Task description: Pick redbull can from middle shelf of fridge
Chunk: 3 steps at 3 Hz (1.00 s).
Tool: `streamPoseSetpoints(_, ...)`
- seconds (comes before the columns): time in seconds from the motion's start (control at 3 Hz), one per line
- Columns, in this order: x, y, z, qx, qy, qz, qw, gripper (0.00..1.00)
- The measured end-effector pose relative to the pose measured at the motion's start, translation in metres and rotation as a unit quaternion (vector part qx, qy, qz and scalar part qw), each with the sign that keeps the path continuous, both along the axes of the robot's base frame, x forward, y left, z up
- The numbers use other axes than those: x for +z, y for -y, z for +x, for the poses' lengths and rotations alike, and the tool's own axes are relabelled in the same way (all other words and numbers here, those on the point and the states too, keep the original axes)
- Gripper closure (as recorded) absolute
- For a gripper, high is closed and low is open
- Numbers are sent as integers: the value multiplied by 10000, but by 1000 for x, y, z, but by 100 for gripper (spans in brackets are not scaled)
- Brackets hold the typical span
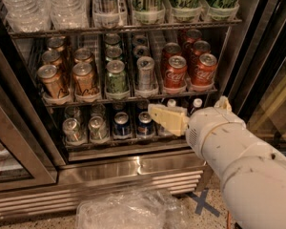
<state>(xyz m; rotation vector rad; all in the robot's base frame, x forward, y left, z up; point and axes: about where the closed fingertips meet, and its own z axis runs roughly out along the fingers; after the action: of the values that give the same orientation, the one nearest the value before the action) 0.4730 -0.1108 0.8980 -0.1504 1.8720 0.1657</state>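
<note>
- Down on the floor nearest us, crumpled clear plastic [128, 209] lies before the ribbed steel base of the fridge [133, 168].
- Our white arm [243, 166] extends in from the right. The claw [168, 119] hangs before the bottom rack, just right of the blue cans [121, 124] and below the middle shelf [100, 100]. It is spread wide open.
- Farther in and higher, the redbull can [145, 73] stands upright at its lane's front, between a green can [116, 78] and red Coca-Cola cans [175, 72], apart from the claw.

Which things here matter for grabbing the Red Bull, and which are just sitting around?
For the job: redbull can, middle shelf, fridge, tool in front of the bottom rack, below the can.
Just there: green can, Coca-Cola cans, gold cans, clear plastic sheet.
</note>
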Motion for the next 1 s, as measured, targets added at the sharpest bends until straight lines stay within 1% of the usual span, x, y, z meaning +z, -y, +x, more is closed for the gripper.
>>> streamPoseSetpoints(0.33, 4, 1, 2, -42, 88, 9, 10000, 0)
streamPoseSetpoints(0.67, 3, -11, 3, -64, 236, 51, 9997, 0)
streamPoseSetpoints(1.0, -10, -44, 10, -19, 455, 316, 9985, 0)
